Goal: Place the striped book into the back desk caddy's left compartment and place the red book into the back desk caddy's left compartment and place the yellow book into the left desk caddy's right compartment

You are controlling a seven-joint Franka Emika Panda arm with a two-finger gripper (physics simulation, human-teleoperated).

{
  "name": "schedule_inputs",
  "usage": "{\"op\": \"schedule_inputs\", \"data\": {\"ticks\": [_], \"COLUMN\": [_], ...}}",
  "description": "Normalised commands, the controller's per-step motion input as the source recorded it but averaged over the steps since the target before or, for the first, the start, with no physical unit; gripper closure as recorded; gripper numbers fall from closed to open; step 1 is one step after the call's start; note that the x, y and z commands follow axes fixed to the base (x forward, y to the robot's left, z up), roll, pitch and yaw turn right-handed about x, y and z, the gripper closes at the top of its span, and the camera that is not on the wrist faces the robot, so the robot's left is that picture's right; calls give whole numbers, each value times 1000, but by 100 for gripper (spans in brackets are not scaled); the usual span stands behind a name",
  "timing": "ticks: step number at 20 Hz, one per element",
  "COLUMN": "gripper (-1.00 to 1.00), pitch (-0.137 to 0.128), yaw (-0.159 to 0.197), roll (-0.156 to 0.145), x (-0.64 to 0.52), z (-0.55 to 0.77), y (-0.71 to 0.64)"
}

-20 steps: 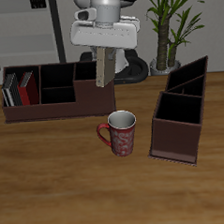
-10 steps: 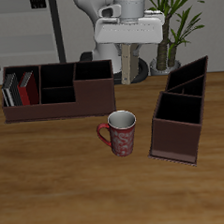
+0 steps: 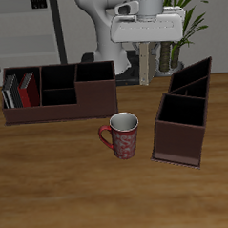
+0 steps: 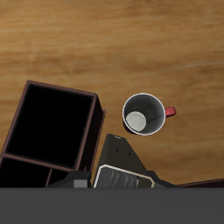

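Nearest the table's (image 3: 55, 206) front edge stands a red patterned mug (image 3: 123, 134), upright, handle turned toward the long caddy's side; in the wrist view the mug (image 4: 144, 115) shows a pale interior. Just beside the mug, slightly farther back, sits the left desk caddy (image 3: 186, 116), its compartments dark and open at the top. Farther back, the back desk caddy (image 3: 59, 91) lies lengthwise; its left compartment holds the striped book (image 3: 9, 91) and the red book (image 3: 27, 90), upright and side by side. Above the gap between both caddies, the gripper (image 3: 144, 53) hangs in the air, its fingers pinching the yellow book (image 3: 145, 66), which hangs vertically. A potted plant (image 3: 177, 21) stands behind the table.
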Motion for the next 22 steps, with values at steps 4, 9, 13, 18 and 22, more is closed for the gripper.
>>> {"op": "schedule_inputs", "data": {"ticks": [4,9,13,18,22], "gripper": [100,100,100,100,100], "pitch": [1,-4,-6,-45,2], "yaw": [-15,-12,5,9,1], "roll": [12,44,26,64,-6], "x": [113,215,201,203,267], "z": [122,19,-8,82,-166], "y": [228,453,333,273,32]}}
